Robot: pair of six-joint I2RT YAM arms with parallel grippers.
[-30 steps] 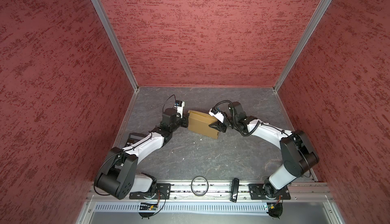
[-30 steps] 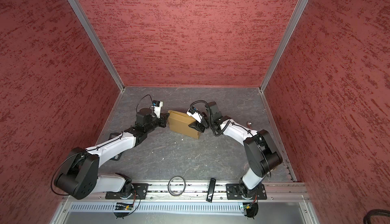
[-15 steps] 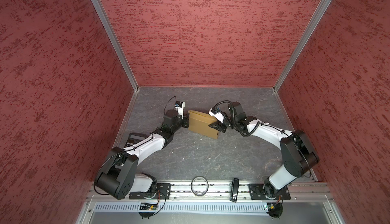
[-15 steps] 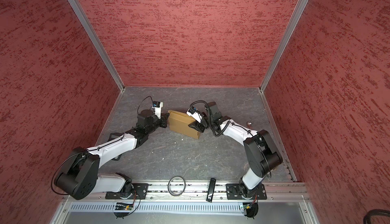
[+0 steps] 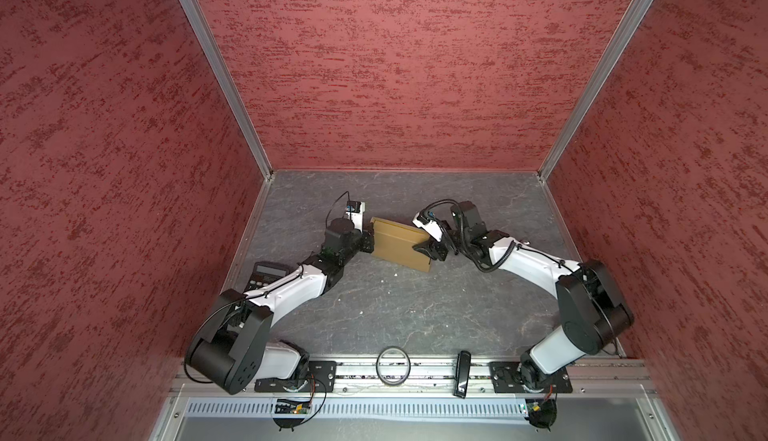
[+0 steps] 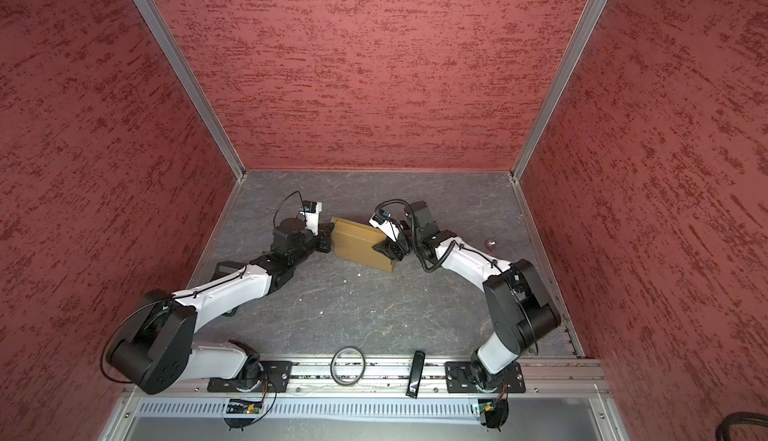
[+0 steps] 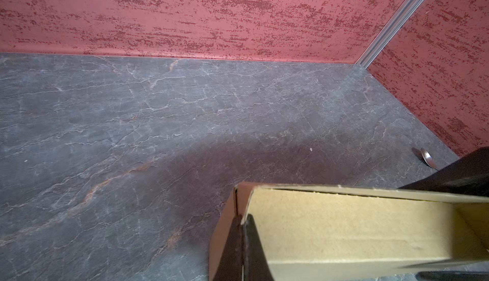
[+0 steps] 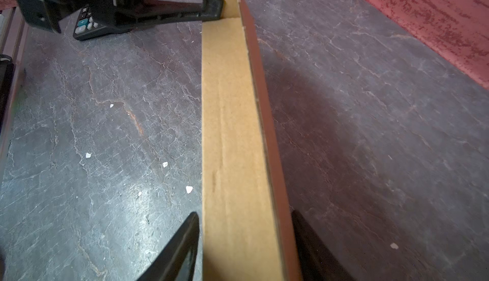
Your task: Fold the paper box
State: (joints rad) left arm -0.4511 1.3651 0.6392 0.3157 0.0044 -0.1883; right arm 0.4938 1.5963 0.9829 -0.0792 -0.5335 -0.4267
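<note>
Pinching the left end wall of the paper box, left gripper: fingers clamped tight on cardboard. Box rests on the slate-grey table between both arms. Right gripper straddles the box's right wall, fingers apart, slim gap each side.

The paper box is matt tan corrugated cardboard; the table looks like dark veined stone with a dull sheen; the walls are coarse, mottled red, with smooth metal corner strips
</note>
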